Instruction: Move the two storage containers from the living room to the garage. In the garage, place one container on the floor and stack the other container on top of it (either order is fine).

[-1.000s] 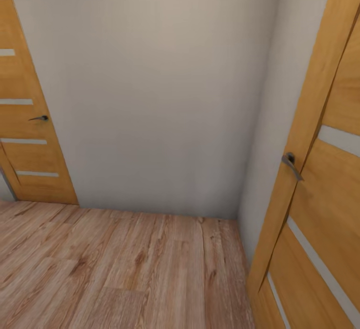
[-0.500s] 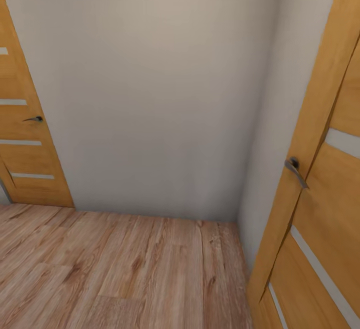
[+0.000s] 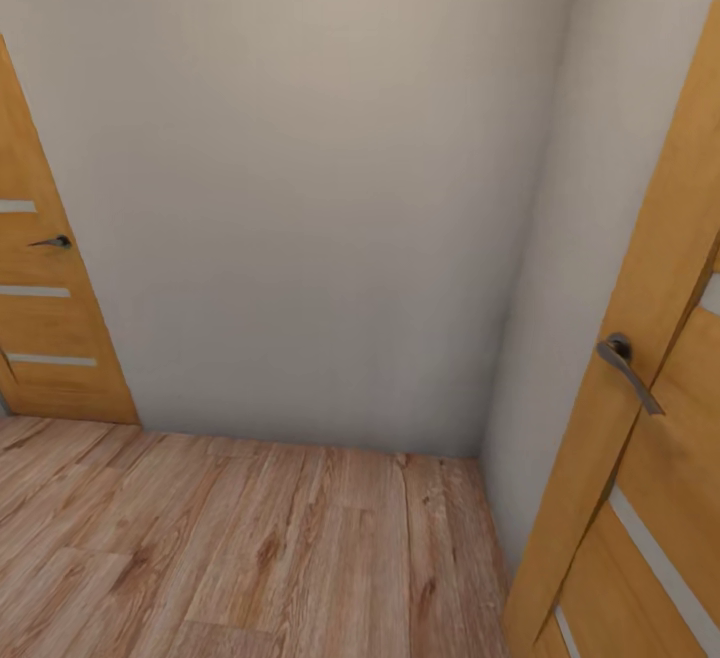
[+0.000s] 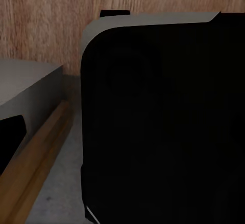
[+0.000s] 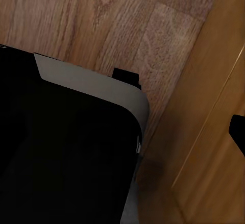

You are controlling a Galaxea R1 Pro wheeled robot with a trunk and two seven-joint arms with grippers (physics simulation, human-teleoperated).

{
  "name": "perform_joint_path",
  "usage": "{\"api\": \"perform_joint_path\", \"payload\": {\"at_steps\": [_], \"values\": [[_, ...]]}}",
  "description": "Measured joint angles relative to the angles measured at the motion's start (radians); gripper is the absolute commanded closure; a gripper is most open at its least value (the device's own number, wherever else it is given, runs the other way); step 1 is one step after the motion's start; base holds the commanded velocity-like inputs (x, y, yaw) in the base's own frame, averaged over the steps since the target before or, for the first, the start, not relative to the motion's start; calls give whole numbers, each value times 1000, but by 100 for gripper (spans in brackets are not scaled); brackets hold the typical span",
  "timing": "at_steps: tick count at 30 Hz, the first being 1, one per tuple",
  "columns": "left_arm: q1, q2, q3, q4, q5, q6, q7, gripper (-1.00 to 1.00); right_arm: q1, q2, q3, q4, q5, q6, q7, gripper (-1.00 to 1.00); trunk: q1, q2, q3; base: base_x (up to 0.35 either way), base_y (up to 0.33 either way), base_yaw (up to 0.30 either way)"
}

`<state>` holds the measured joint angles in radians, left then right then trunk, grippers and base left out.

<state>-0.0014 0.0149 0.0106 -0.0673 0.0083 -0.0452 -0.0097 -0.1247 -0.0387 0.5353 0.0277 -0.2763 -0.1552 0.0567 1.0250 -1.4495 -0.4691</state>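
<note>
Nearest, recorded in the left wrist view: a dark housing [image 4: 163, 122] with a grey rim, a wood strip [image 4: 35, 157] just beside it, and plank floor [image 4: 51, 25] beyond. Recorded in the right wrist view: the same kind of dark housing [image 5: 61, 147] over planks, with a honey-wood panel [image 5: 204, 147] close alongside. Could not tell whether the left gripper or the right gripper was open, closed or loaded. Could not tell where the containers were. Further out in the head view: plank floor [image 3: 250, 538], then the right door [image 3: 650, 498] with its lever handle [image 3: 628, 370], then the left door [image 3: 40, 338] with its handle [image 3: 52, 241], and last the plain wall [image 3: 300, 188]. Compared with one second earlier: whole picture shifted, left door pushed toward the picture's left edge, right door and handle pushed lower and further right, less floor visible ahead. Attributed to travel of the camera toward the corner, not to movement of the doors. Judged as transit only: grey floor beside the base and wood flooring ahead, so likely passing through a doorway out of the garage; neither placing nor stacking could be confirmed. Judged the right door to stand close to the base, calling for care in any turn.
</note>
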Motion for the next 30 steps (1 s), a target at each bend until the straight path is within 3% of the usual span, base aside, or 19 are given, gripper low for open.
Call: {"api": "perform_joint_path", "payload": {"at_steps": [11, 24, 30], "values": [[0, -1, 0, 0, 0, 0, 0, -100, 0, -1, 0, 0, 2, -1, 0, -100, 0, 0, 0, 33, 0, 195], [0, -1, 0, 0, 0, 0, 0, -100, 0, 0, 0, 0, 0, 0, 0, -100, -1, 0, 0, 304, 0, 19], [0, -1, 0, 0, 0, 0, 0, -100, 0, -1, 0, 0, 0, -1, 0, -100, 0, 0, 0, 278, 0, 232]]}}
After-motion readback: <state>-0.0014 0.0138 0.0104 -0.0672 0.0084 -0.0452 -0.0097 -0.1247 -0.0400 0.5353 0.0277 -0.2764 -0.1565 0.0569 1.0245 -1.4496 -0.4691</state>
